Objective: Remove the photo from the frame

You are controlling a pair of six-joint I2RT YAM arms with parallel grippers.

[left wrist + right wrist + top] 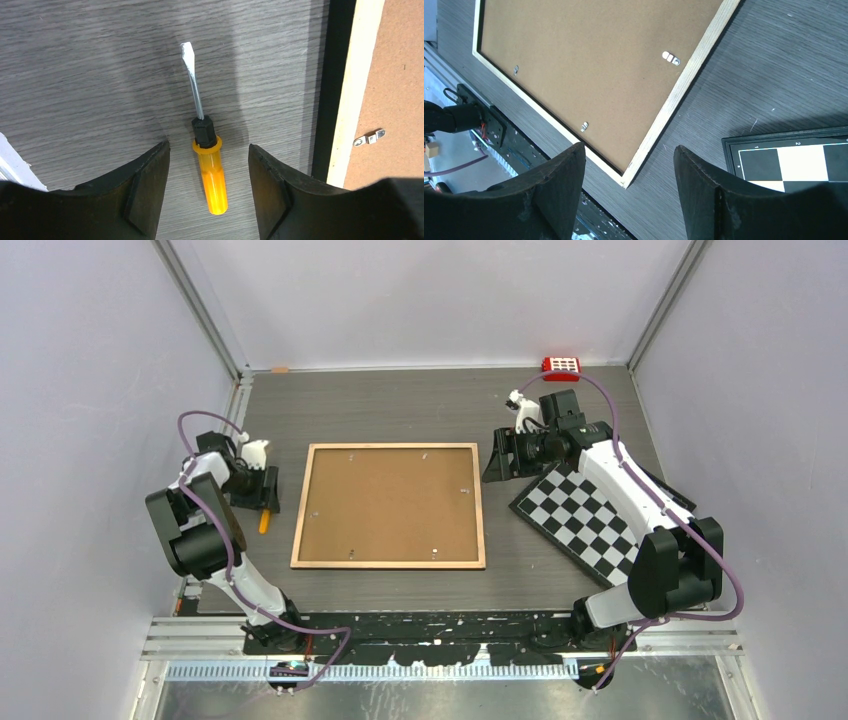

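Note:
The frame (392, 505) lies face down in the middle of the table, showing its brown board and pale wood rim (350, 90). The photo is hidden under that board. My left gripper (262, 488) hovers left of the frame with its jaws open (208, 146). An orange-handled screwdriver (210, 170) lies on the table between the fingers, touching neither. My right gripper (497, 462) hangs open (629, 146) off the frame's right side, above bare table near one frame corner (626, 182).
A black-and-white checkerboard (590, 520) lies under the right arm, close to the frame's right edge. Small metal clips (670, 58) sit along the board's edges. A red block (561, 364) rests at the back right. Walls enclose three sides.

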